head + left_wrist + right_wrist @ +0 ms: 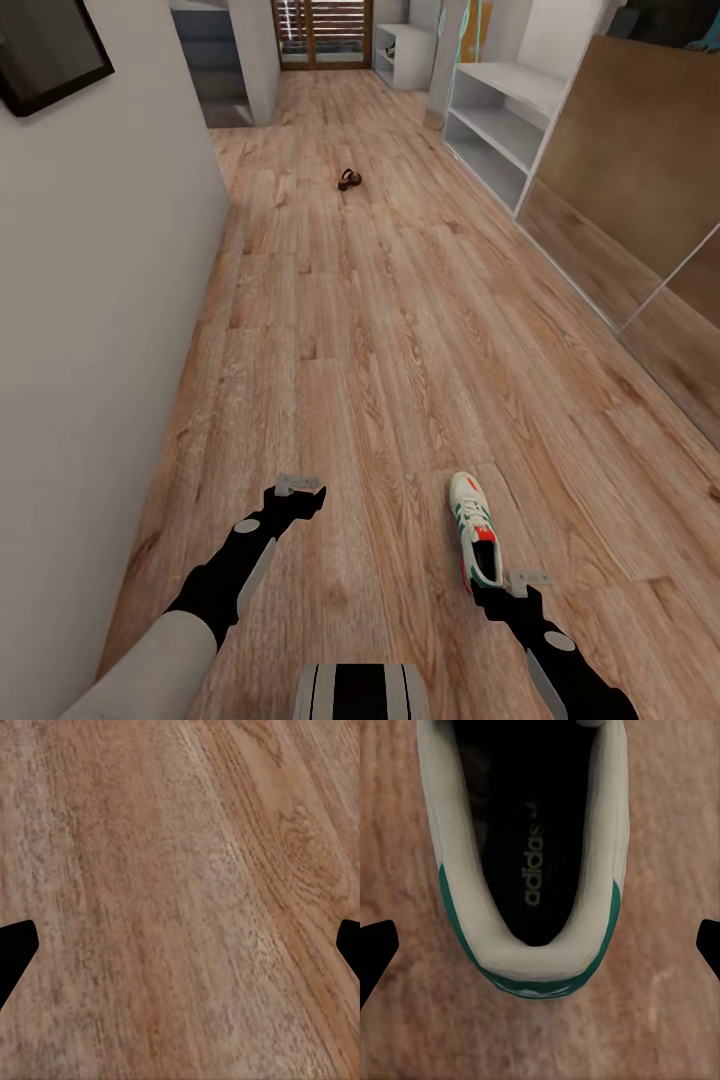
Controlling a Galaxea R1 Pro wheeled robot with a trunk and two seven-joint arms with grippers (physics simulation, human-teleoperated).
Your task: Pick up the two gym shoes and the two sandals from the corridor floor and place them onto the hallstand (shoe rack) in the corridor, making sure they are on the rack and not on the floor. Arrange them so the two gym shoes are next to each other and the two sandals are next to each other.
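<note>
Presently the right gripper (540, 937) hangs spread wide over the gym shoe (474, 525), light with a soft upper, best pinched across its padded heel collar (540, 967).

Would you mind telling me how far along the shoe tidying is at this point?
Nothing looks done: the white open-shelved rack holds no shoes. In hand: the right gripper hangs open over the heel of a white sneaker with green stripes, which lies on the wood-plank floor, not yet gripped. The left gripper is open over bare floor. Left: that sneaker and a small brown sandal farther down the corridor.
</note>
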